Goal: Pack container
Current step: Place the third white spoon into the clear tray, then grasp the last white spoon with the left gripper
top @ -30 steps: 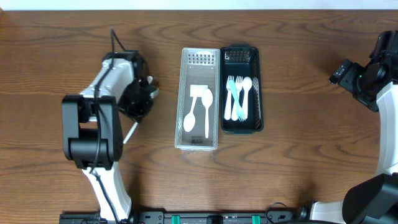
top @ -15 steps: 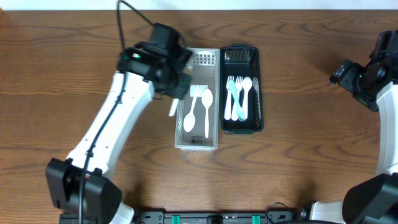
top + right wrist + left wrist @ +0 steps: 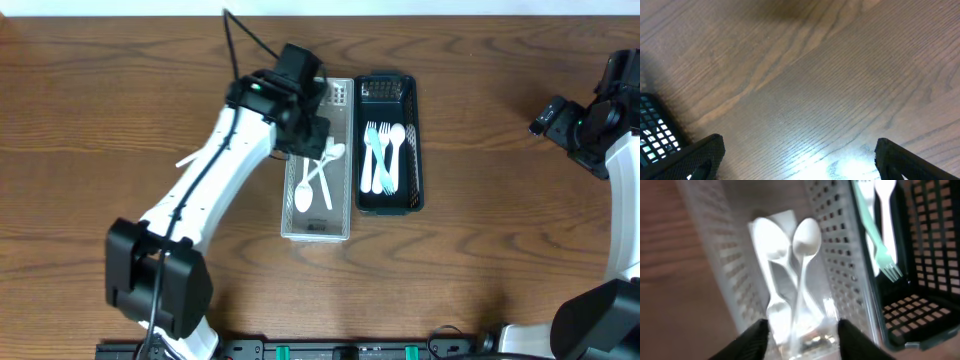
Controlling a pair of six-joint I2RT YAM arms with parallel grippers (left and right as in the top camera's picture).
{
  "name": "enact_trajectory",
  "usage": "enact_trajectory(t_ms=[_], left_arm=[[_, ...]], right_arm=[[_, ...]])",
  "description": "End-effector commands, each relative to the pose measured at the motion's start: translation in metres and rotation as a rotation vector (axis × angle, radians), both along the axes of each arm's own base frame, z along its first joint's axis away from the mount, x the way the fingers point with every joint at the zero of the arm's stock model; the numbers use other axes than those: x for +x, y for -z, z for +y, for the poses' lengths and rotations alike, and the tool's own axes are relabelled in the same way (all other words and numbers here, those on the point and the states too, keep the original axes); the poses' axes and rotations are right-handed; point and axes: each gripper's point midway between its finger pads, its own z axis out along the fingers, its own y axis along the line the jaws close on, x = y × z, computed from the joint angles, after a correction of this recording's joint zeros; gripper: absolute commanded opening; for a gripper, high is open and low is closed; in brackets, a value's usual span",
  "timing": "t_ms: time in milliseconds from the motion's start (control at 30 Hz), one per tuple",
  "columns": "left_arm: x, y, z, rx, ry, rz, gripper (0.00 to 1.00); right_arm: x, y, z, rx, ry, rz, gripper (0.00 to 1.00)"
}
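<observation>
A clear plastic container (image 3: 317, 228) stands mid-table with a dark green basket (image 3: 416, 140) against its right side. My left gripper (image 3: 322, 143) hangs over the clear container's upper half. In the left wrist view its fingers (image 3: 757, 336) stand well apart, open (image 3: 804, 337). A white spoon (image 3: 806, 235) lies between them, its handle running toward the jaws, beside a second white spoon (image 3: 771, 242). From overhead both spoons show, one (image 3: 334, 152) by the gripper and one (image 3: 304, 197) lower down. My right gripper (image 3: 800, 160) is open over bare wood at the far right (image 3: 548, 118).
The basket (image 3: 930, 255) holds several white and teal forks and spoons (image 3: 383, 160). Its corner (image 3: 652, 132) shows at the left of the right wrist view. A thin white piece (image 3: 190, 158) sticks out left of the left arm; I cannot tell what it is.
The left arm has swung from the left side of the table to over the clear container, bringing a white spoon. That spoon now lies in the container between open jaws. The right arm stayed still.
</observation>
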Motion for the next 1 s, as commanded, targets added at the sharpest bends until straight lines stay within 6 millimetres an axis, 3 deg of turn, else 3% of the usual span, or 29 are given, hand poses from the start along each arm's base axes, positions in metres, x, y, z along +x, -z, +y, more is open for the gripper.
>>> enact_trajectory(t_ms=[0, 100, 200, 400, 700, 967], left_arm=[[0.021, -0.045, 0.046, 0.094, -0.032, -0.161, 0.56], [0.033, -0.043, 0.100, 0.258, -0.048, -0.192, 0.59], [0.041, -0.028, 0.138, 0.333, 0.025, -0.168, 0.63], [0.056, 0.028, 0.188, 0.409, 0.161, -0.060, 0.64], [0.067, 0.109, 0.198, 0.425, 0.282, 0.065, 0.63], [0.068, 0.140, 0.204, 0.435, 0.385, 0.101, 0.59]], right_arm=[[-0.002, 0.003, -0.002, 0.008, 0.017, 0.007, 0.99], [-0.002, 0.003, -0.002, 0.008, 0.017, 0.007, 0.99], [-0.002, 0.003, -0.002, 0.009, 0.017, 0.010, 0.99], [-0.003, 0.003, -0.001, 0.010, 0.018, 0.013, 0.99], [-0.003, 0.003, -0.001, 0.009, 0.018, 0.013, 0.99], [-0.003, 0.003, -0.001, 0.009, 0.018, 0.013, 0.99]])
